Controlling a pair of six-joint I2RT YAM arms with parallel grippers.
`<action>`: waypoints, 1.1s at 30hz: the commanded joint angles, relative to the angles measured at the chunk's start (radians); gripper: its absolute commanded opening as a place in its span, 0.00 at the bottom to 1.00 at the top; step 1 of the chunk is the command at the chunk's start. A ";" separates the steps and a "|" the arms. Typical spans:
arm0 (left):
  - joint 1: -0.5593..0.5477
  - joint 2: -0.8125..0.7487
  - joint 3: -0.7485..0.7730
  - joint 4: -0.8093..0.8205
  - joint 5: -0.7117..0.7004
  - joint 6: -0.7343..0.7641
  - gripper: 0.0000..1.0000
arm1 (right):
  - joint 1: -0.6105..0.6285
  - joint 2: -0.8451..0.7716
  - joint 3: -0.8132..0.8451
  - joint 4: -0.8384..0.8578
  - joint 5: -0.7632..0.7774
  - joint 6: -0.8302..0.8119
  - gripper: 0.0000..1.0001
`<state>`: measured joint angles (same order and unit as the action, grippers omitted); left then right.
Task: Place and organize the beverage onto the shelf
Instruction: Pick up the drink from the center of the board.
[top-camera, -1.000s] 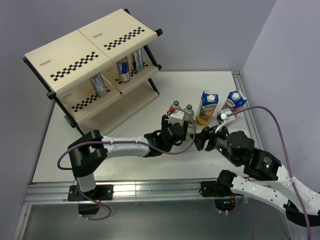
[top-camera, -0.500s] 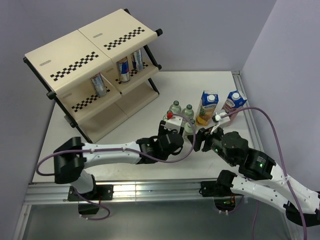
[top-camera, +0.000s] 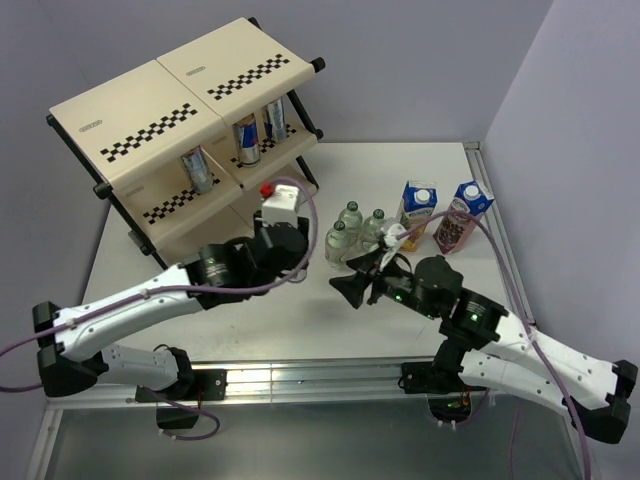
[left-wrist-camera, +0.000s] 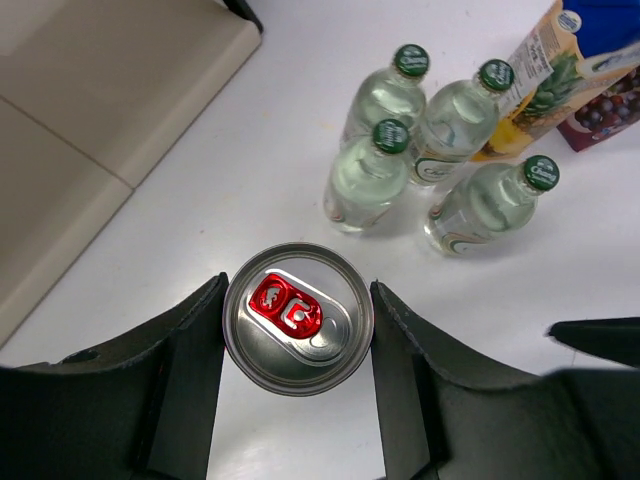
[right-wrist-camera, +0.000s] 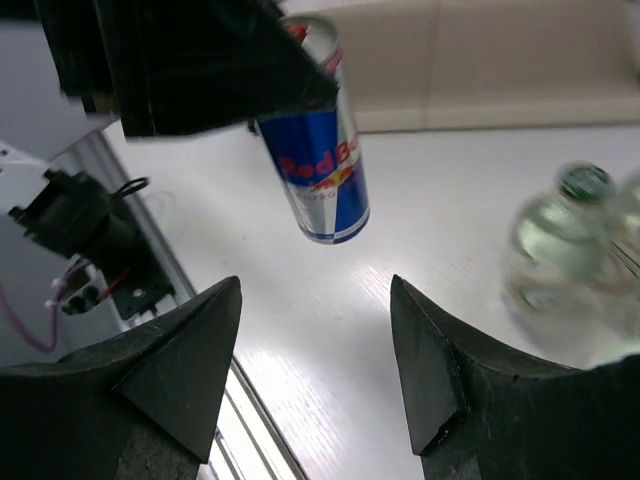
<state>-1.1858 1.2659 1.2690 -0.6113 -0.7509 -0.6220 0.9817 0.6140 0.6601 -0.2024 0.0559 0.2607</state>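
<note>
My left gripper (left-wrist-camera: 298, 300) is shut on a slim blue-and-silver can (left-wrist-camera: 298, 318) with a red tab, one finger on each side of its rim. In the right wrist view that can (right-wrist-camera: 315, 165) hangs slightly tilted from the black fingers, well above the table. From above, the left gripper (top-camera: 285, 260) is between the shelf (top-camera: 185, 120) and the bottles (top-camera: 350, 218), and the wrist hides the can. My right gripper (top-camera: 350, 285) (right-wrist-camera: 315, 288) is open and empty, pointing left toward the can. Three cans (top-camera: 246, 140) stand on the shelf's middle tier.
Several clear bottles (left-wrist-camera: 368, 170) cluster right of the held can. The pineapple carton (top-camera: 417, 208) and grape carton (top-camera: 462, 215) stand behind them. The shelf's lowest cream panel (left-wrist-camera: 100, 90) lies just left of the left gripper. The table's metal front rail (right-wrist-camera: 250, 420) runs below the right gripper.
The left gripper closed on a can beside the bottles and carried it left toward the shelf. The right gripper swung left and lower, still open.
</note>
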 joint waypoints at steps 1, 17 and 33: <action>0.063 -0.102 0.113 -0.166 0.122 -0.002 0.01 | 0.002 0.114 0.024 0.267 -0.192 -0.098 0.68; 0.100 -0.276 0.285 -0.541 0.090 -0.067 0.00 | 0.124 0.742 0.462 0.522 -0.234 -0.139 0.88; 0.100 -0.303 0.349 -0.616 0.047 -0.036 0.00 | 0.252 0.914 0.621 0.443 -0.071 -0.215 0.83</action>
<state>-1.0840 0.9585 1.5688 -1.2675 -0.6792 -0.6662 1.2289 1.5280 1.2381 0.2134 -0.0639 0.0639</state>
